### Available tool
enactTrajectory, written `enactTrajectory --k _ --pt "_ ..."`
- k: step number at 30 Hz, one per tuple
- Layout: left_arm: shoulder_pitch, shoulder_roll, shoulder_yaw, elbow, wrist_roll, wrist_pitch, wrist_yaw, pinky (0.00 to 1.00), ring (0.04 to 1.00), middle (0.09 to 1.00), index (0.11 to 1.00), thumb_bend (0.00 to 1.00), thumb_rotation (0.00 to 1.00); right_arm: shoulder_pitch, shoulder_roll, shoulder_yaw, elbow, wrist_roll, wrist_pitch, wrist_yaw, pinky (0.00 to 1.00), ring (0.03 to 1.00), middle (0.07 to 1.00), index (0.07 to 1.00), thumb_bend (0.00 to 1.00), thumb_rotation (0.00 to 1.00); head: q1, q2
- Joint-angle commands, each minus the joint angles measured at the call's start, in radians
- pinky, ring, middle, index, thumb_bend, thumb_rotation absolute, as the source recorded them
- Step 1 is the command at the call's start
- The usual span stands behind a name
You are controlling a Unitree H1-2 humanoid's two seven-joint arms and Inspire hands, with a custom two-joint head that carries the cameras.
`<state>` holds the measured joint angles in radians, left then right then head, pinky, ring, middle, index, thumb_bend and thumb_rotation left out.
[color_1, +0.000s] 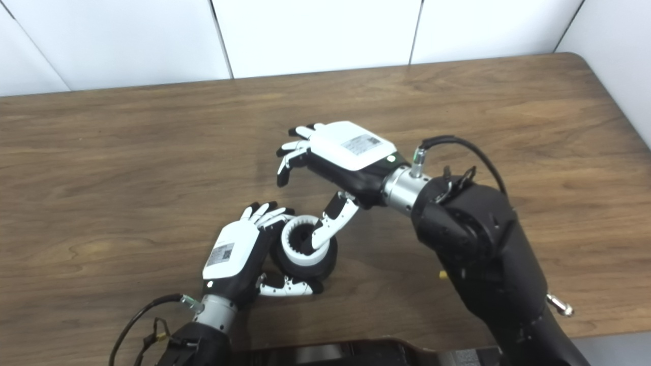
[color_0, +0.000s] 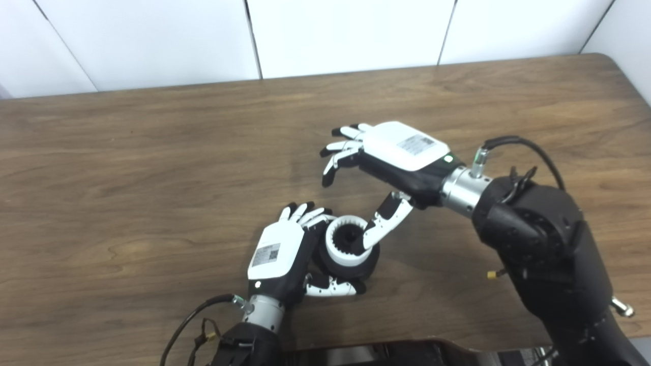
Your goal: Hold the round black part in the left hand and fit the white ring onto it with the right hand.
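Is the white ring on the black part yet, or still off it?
On. The white ring sits on top of the black part, held by the left hand; the right hand's thumb reaches into the ring.

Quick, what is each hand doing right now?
Left hand: shut on the round black part, white ring sitting on it.
Right hand: open, fingers spread, thumb reaching into the ring.

My hard white-and-black plastic fingers [color_0: 306,214] look smooth and slightly glossy, the toothed ring [color_0: 342,243] is matt white plastic, its black part [color_0: 374,260] dull, the table [color_0: 152,168] smooth wood grain.
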<state>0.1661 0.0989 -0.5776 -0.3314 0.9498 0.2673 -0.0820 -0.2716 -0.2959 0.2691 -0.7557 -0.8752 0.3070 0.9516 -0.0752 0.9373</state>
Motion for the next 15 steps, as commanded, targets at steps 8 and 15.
enactTrajectory --k 8,15 --pt "0.007 -0.031 -0.002 -0.006 0.008 0.008 -0.03 1.0 0.947 0.853 0.486 0.52 0.07 -0.06 -0.008 -0.04 -0.03 0.007 0.031 0.025 1.0 0.997 0.885 0.679 1.0 0.43 -0.003 0.0" --pt "-0.001 -0.027 -0.011 -0.016 0.068 0.056 -0.094 1.0 0.965 0.897 0.64 0.81 0.3 -0.056 -0.012 -0.051 -0.026 0.017 0.038 0.021 1.0 1.0 0.89 0.682 1.0 0.43 0.0 0.001"
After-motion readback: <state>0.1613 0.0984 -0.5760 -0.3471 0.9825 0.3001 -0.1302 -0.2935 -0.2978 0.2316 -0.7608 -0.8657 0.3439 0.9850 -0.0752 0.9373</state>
